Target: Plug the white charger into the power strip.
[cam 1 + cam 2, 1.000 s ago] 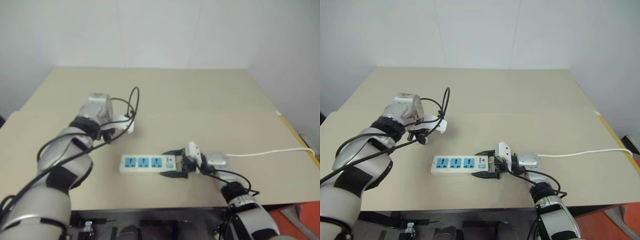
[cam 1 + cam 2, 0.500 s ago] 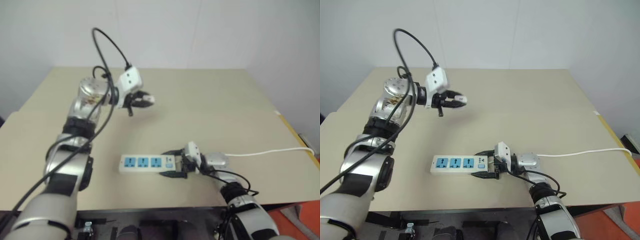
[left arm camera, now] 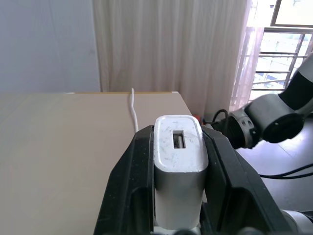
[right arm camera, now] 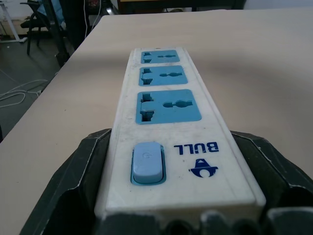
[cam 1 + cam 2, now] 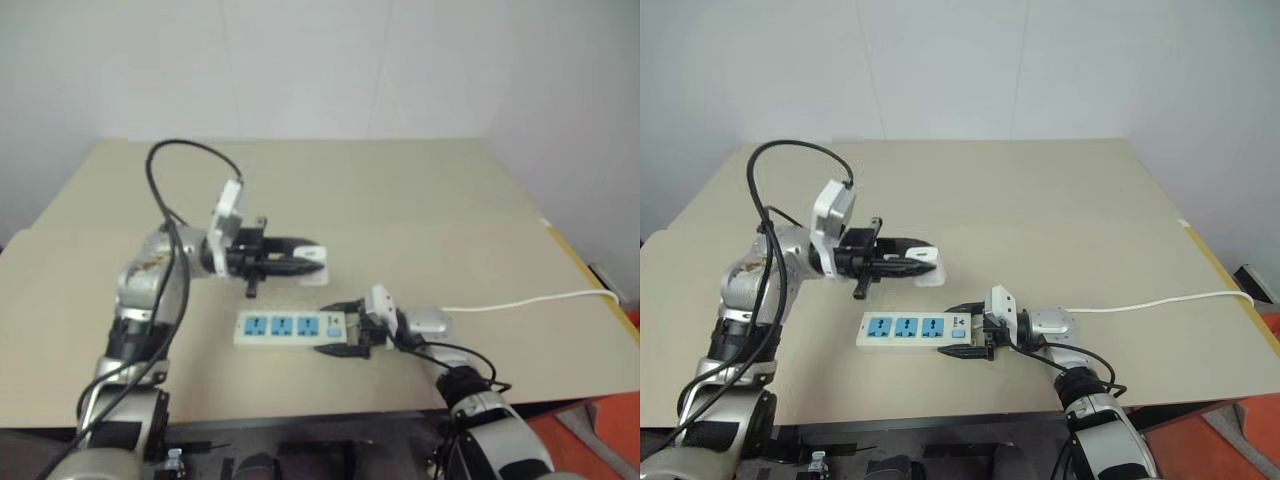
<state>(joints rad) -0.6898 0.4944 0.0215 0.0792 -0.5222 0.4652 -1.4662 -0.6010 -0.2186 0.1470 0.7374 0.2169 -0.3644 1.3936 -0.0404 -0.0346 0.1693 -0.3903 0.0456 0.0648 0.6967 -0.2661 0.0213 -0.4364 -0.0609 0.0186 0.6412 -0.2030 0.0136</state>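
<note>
Above the power strip (image 5: 910, 331), slightly behind it, left claw (image 5: 925, 262) clamped on white charger (image 3: 179, 161), clear of tabletop (image 5: 1060, 210). Charger looks light, rigid, smooth-sided; side grip suits. Right of the outlets, right claw (image 5: 965, 330) straddles strip's switch end, fingers against both sides, bracing.

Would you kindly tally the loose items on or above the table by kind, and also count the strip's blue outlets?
White charger: 1
Power strip: 1
Total items: 2
Blue outlets on the strip: 3
</note>
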